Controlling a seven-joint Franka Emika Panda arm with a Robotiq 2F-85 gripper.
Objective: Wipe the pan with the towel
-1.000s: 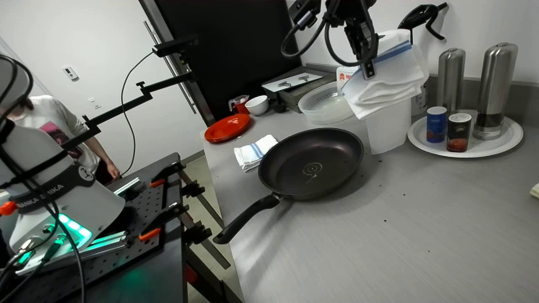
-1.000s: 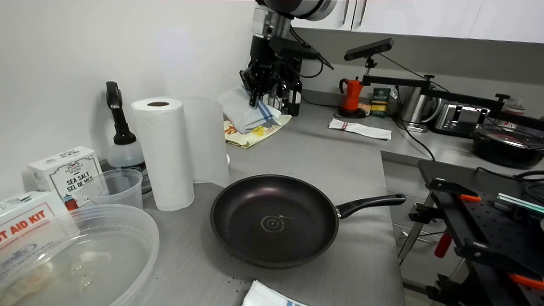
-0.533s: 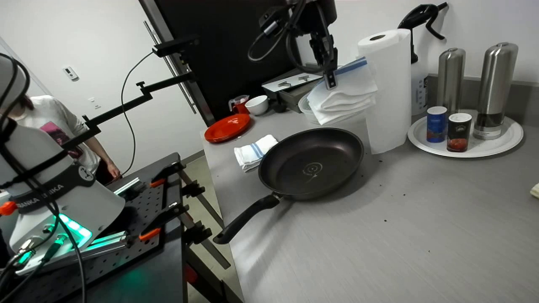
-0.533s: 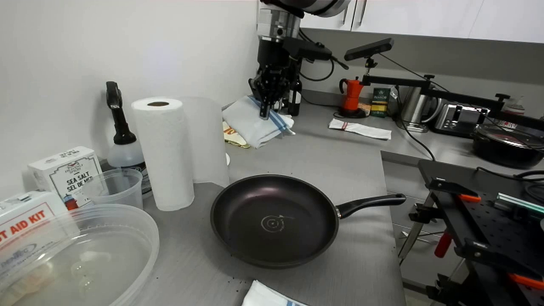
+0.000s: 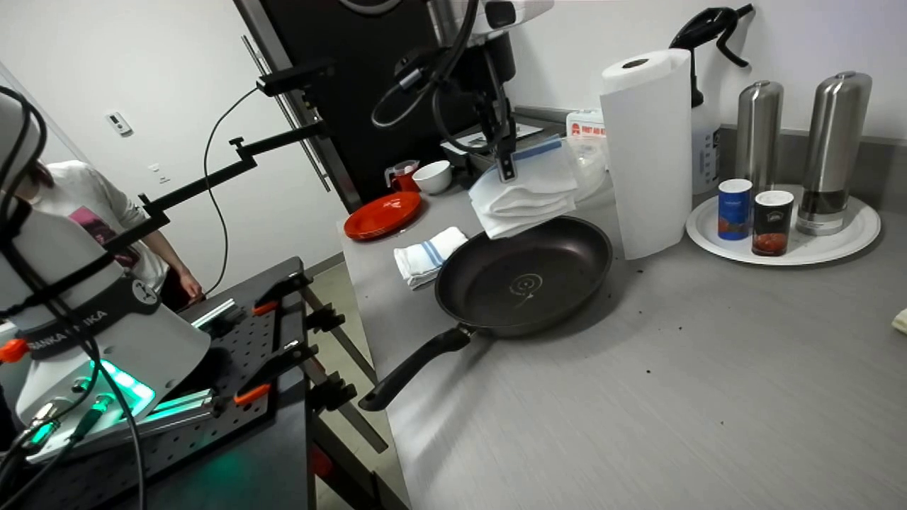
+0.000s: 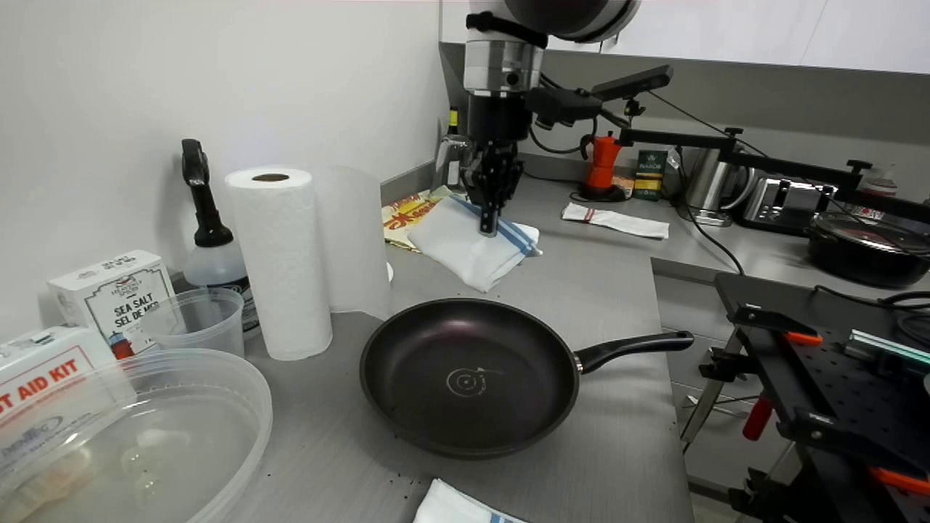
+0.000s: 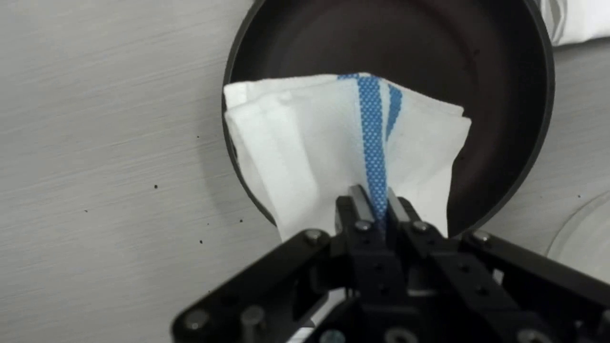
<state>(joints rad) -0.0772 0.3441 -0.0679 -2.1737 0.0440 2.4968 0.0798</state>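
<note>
My gripper, jaws pinched on the towel.
It fans out ahead of my jaws, folded white with blue stripes (its layers splayed); below the jaws sits the black pan.
</note>
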